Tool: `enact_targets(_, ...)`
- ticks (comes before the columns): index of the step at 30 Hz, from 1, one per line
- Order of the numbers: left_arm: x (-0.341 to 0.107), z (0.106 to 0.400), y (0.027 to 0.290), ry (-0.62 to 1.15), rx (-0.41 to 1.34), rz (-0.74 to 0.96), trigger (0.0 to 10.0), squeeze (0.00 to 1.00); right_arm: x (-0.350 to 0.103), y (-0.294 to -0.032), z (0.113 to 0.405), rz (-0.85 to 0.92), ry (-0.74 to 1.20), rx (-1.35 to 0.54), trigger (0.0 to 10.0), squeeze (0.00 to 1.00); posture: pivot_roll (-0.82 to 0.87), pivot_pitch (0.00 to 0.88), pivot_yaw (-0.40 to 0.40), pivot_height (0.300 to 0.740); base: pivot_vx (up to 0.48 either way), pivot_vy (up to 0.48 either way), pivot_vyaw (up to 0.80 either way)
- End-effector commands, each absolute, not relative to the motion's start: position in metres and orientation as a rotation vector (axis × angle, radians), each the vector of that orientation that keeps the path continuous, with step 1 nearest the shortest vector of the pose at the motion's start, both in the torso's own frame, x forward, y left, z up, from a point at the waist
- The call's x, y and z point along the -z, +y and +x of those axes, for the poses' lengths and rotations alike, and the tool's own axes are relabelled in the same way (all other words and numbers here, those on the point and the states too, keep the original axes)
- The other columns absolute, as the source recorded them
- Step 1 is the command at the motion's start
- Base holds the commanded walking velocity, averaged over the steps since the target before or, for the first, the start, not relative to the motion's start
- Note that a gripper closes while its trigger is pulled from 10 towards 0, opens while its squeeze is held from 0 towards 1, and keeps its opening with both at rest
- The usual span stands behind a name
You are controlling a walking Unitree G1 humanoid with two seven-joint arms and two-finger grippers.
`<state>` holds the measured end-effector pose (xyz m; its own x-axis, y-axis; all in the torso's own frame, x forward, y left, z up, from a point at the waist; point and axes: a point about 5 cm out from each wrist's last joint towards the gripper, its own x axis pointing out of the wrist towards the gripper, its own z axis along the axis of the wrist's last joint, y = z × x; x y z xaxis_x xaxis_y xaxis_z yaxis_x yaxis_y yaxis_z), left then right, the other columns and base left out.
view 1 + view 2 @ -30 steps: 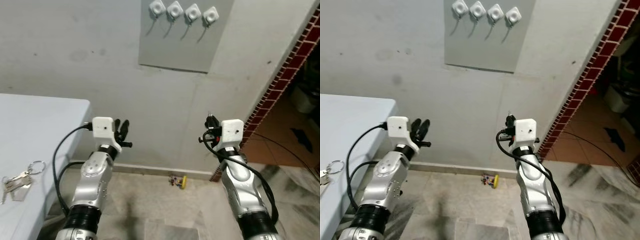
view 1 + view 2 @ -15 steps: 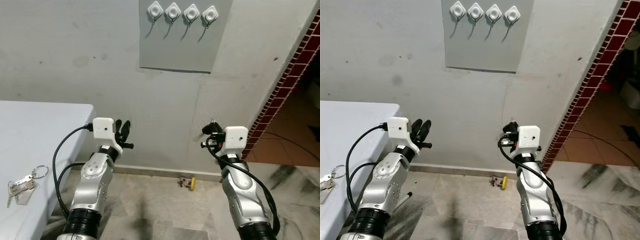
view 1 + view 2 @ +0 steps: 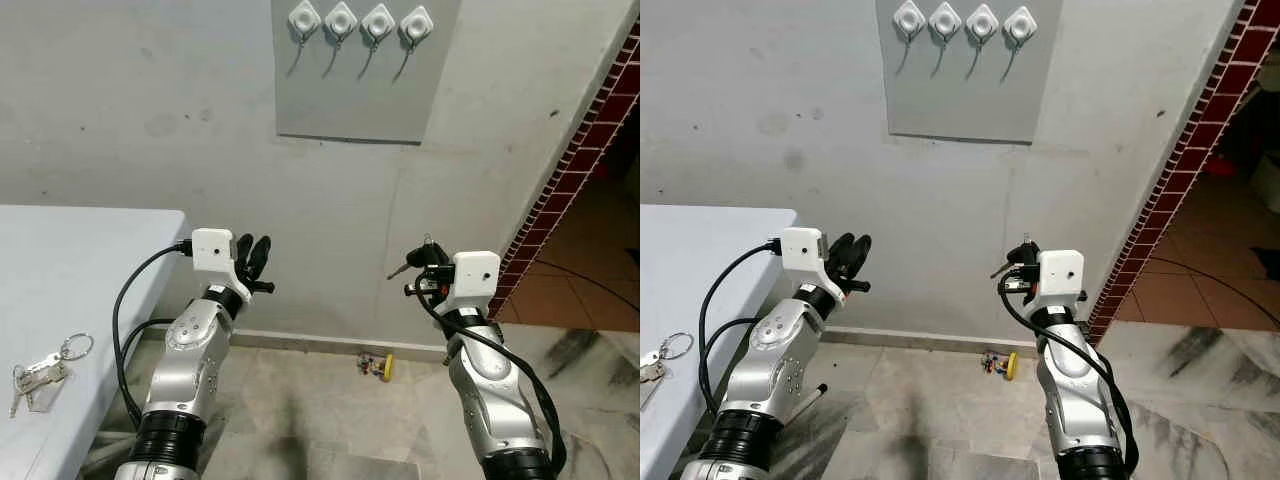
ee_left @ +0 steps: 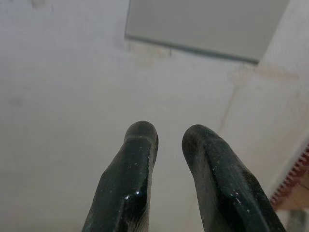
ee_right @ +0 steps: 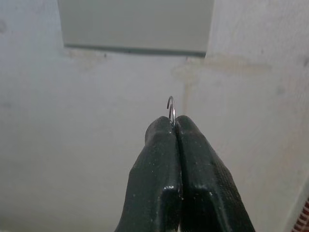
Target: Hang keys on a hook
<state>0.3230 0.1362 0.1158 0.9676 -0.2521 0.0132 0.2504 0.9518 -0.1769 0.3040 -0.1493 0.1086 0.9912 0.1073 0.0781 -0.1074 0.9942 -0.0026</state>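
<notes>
Grey wall ahead, hooks up high, keys clenched in the right gripper.

A grey panel (image 3: 365, 70) is sitting on the plastered wall, carrying a row of four white hooks (image 3: 360, 22) along its top edge. The right gripper (image 3: 425, 262) is hovering well below the panel with its jaws clenched on a key ring (image 5: 171, 109); in the right wrist view the ring's thin wire arc is poking out just above the pinched fingertips (image 5: 164, 133), and a key (image 3: 399, 270) is jutting out beside the gripper. The left gripper (image 3: 253, 258) is hanging in the air at about the same height, jaws released and holding nothing. A second bunch of keys (image 3: 40, 370) is lying near the right edge of the white worktop (image 3: 80, 250). A small yellow object (image 3: 377, 365) is lying on the floor at the wall's foot.
</notes>
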Motion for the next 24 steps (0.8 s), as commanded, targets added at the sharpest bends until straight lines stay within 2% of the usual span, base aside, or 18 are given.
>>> enact_targets(1, -0.1199, 0.3227, 0.1347, -0.001, 0.255, -0.162, 10.0, 0.0, -0.1168, -0.15, 0.3063, -0.017, -0.098, -0.119, 10.0, 0.0, -0.07, 0.0, -0.017, 0.74, 0.465, 0.0, 0.0)
enact_targets(24, -0.1185, 0.321, 0.1347, 0.002, 0.253, -0.154, 10.0, 0.0, -0.1158, -0.1446, 0.3052, -0.029, -0.082, -0.158, 10.0, 0.0, -0.06, 0.0, -0.03, 0.74, 0.469, 0.0, 0.0)
